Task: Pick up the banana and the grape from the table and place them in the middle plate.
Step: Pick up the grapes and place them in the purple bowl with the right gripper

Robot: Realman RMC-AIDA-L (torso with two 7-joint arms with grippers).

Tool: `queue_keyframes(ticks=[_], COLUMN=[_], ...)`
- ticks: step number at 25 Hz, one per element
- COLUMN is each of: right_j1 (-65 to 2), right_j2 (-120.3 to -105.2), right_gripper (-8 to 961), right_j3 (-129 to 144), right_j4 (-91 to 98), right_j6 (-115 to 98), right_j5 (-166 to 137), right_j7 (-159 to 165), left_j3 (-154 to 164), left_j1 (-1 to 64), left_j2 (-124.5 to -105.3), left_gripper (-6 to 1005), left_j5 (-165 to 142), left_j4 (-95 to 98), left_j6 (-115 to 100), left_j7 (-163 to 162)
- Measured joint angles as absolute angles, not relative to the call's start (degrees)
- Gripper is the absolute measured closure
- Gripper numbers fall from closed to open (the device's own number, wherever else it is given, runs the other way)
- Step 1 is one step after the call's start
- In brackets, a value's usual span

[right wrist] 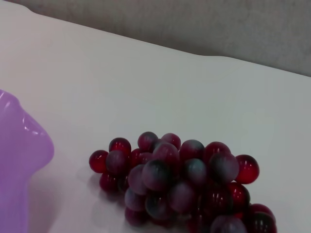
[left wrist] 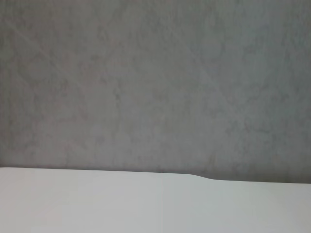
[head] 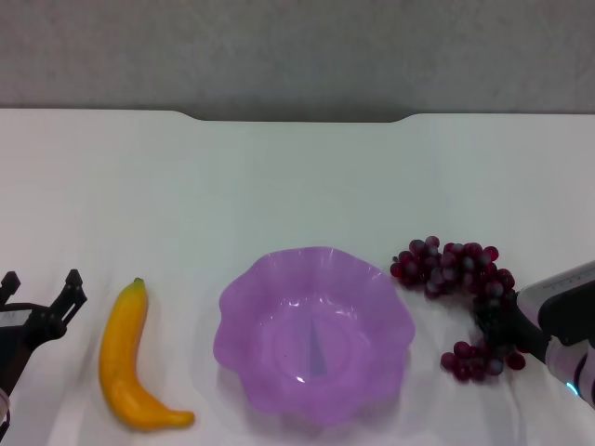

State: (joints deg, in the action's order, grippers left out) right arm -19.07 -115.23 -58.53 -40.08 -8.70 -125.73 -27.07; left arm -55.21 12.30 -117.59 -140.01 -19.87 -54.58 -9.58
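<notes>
The right gripper, its fingers hidden so I cannot tell their state, sits low over the grape beside the middle plate, likely for pickup, while the left gripper waits spread apart near the banana.

Test bench, likely a lab: bare white table with notched far edge, plain grey wall behind.
</notes>
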Motion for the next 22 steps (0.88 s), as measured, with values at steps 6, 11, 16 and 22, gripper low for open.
queue_keyframes(ticks=[6, 11, 16, 22], right_j1=[-19.0, -18.5, -18.0, -16.4], right_j2=[-115.23, -115.22, -115.22, -115.09], right_gripper=[535, 539, 542, 545], right_j3=[-58.5, -58.5, -58.1, -56.4], right_j4=[-40.2, -40.7, -40.7, -42.0], right_j6=[-9.3, -10.0, -11.6, -17.0], right_j5=[-125.9, -126.0, -126.0, -126.5], right_j7=[-27.1, -27.2, -27.3, -27.5], left_j3=[-55.2, -55.3, -55.3, -55.3], left_j1=[12.3, 12.2, 12.2, 12.4], left_j2=[-117.59, -117.59, -117.59, -117.59], left_gripper=[106, 107, 107, 108], left_j5=[-140.0, -140.0, -140.0, -140.0], left_j4=[-19.9, -19.9, -19.9, -19.9], left_j6=[-54.7, -54.7, -54.8, -54.8], left_j7=[-9.6, -9.6, -9.6, -9.6])
